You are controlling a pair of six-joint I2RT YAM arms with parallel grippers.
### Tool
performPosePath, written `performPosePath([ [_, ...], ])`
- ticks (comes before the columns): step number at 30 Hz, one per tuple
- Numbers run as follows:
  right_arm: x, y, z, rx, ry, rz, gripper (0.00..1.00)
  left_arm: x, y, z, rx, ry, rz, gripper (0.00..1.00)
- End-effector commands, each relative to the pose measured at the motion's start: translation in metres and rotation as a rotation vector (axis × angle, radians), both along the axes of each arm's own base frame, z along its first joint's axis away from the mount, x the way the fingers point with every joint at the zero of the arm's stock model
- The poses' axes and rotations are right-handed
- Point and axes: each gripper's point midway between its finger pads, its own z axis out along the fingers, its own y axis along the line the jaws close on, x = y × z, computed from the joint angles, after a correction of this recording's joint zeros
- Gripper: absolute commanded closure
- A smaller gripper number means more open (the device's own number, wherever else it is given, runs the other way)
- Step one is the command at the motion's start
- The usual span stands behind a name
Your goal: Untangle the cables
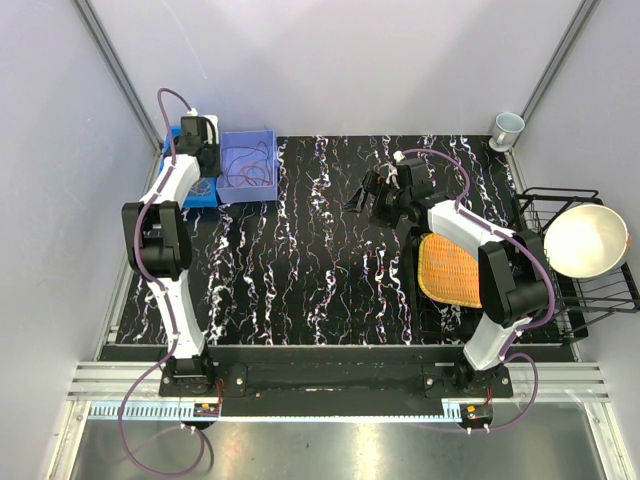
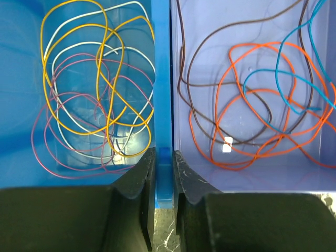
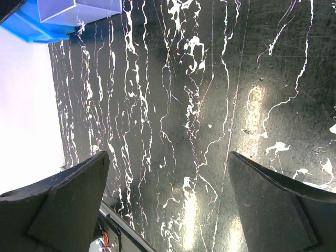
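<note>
Two bins stand side by side at the table's far left. The blue bin [image 2: 21, 105] holds looped yellow [image 2: 79, 128], whitish [image 2: 60, 39] and magenta cables [image 2: 44, 157], overlapping. The lilac bin [image 2: 315, 173] holds orange [image 2: 247, 163], blue [image 2: 294, 47] and brown cables [image 2: 205, 39], also crossing. My left gripper [image 2: 164, 176] is over the bins [image 1: 200, 135], its jaws closed onto the blue bin's wall [image 2: 163, 79] between the two bins. My right gripper [image 3: 168, 173] is wide open and empty above bare table [image 1: 362, 195].
An orange woven mat [image 1: 445, 268] lies under the right arm. A black wire rack [image 1: 590, 290] at the right edge holds a white bowl [image 1: 585, 240]. A cup [image 1: 507, 128] stands at the far right corner. The bins show in the right wrist view [image 3: 79, 10].
</note>
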Motion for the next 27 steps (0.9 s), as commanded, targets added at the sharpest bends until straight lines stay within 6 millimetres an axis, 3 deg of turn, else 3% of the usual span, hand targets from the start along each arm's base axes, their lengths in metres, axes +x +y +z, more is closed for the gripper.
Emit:
performPosePath([
  [1, 0.002, 0.004, 0.019, 0.034, -0.054, 0.016, 0.0, -0.006, -0.014, 0.014, -0.013, -0.02, -0.099, 0.77],
  [4, 0.002, 0.003, 0.021, 0.034, -0.057, 0.013, 0.0, -0.006, -0.013, 0.013, -0.014, -0.017, -0.089, 0.61],
  [7, 0.001, 0.004, 0.019, 0.033, -0.052, 0.014, 0.0, -0.004, -0.003, 0.018, 0.013, -0.02, -0.039, 0.55],
  [8, 0.002, 0.004, 0.021, 0.035, -0.056, 0.014, 0.0, -0.003, -0.002, 0.022, 0.018, -0.023, -0.028, 0.44],
  [10, 0.001, 0.004, 0.019, 0.034, -0.051, 0.015, 0.0, -0.003, 0.005, 0.033, 0.035, -0.04, 0.02, 0.38],
  [11, 0.001, 0.004, 0.019, 0.033, -0.052, 0.014, 0.0, -0.003, 0.005, 0.039, 0.036, -0.048, 0.027, 0.29],
  [16, 0.003, 0.004, 0.018, 0.031, -0.053, 0.013, 0.0, -0.006, 0.006, 0.092, 0.015, -0.118, 0.109, 0.04],
  [19, 0.003, 0.003, 0.014, 0.025, -0.046, 0.009, 0.0, -0.031, -0.001, 0.108, -0.024, -0.075, 0.158, 0.01],
  [21, 0.004, 0.003, 0.012, 0.024, -0.043, 0.009, 0.0, -0.047, -0.016, 0.125, -0.027, -0.08, 0.147, 0.01],
  [23, 0.004, 0.004, 0.013, 0.027, -0.046, 0.011, 0.0, -0.069, -0.034, 0.128, -0.038, -0.044, 0.126, 0.01],
  [24, 0.003, 0.004, 0.012, 0.025, -0.044, 0.012, 0.0, -0.078, -0.043, 0.127, -0.061, -0.022, 0.103, 0.01],
  [25, 0.003, 0.004, 0.013, 0.025, -0.046, 0.011, 0.0, -0.095, -0.059, 0.111, -0.098, 0.052, 0.063, 0.01],
  [27, 0.003, 0.003, 0.014, 0.021, -0.052, 0.012, 0.0, -0.12, -0.072, 0.111, -0.128, 0.084, 0.029, 0.01],
])
